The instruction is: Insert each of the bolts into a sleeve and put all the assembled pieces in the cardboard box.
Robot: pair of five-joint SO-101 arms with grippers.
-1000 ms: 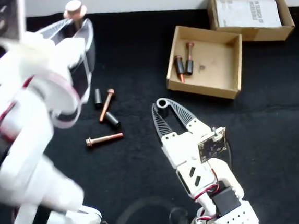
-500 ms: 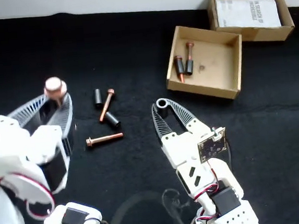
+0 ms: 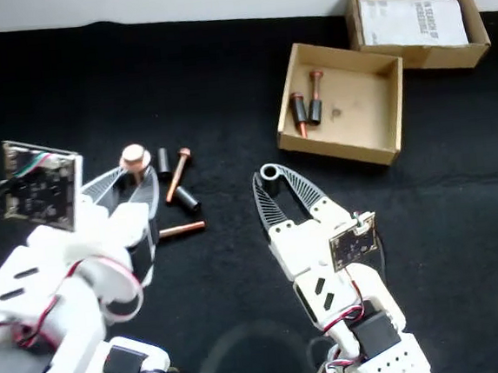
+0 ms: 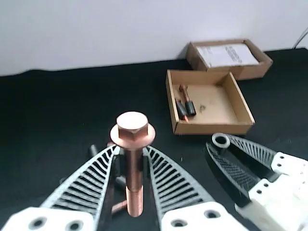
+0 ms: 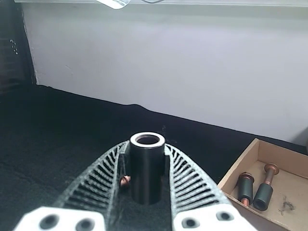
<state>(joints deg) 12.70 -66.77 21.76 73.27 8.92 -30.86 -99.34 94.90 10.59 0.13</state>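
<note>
My left gripper (image 3: pixel 133 181) is shut on a copper bolt (image 3: pixel 133 156), held upright with its hex head on top (image 4: pixel 134 128), just left of the loose parts. My right gripper (image 3: pixel 272 180) at the table's middle is shut on a black sleeve (image 5: pixel 147 166), its open bore facing up (image 3: pixel 270 172). Two loose sleeves (image 3: pixel 163 162) (image 3: pixel 187 198) and two loose bolts (image 3: pixel 177 175) (image 3: pixel 180 230) lie on the black mat between the arms. The cardboard box (image 3: pixel 372 97) at the back right holds two assembled pieces (image 3: pixel 299 112) (image 3: pixel 315 98).
A second cardboard box (image 3: pixel 475 23) with a printed sheet inside stands behind the first, against the white wall. In the left wrist view the right gripper (image 4: pixel 240 159) stands close beside the held bolt.
The left arm has swung from the back left of the table down toward the front, then slightly right, carrying the bolt to the loose parts. The right arm has kept still.
</note>
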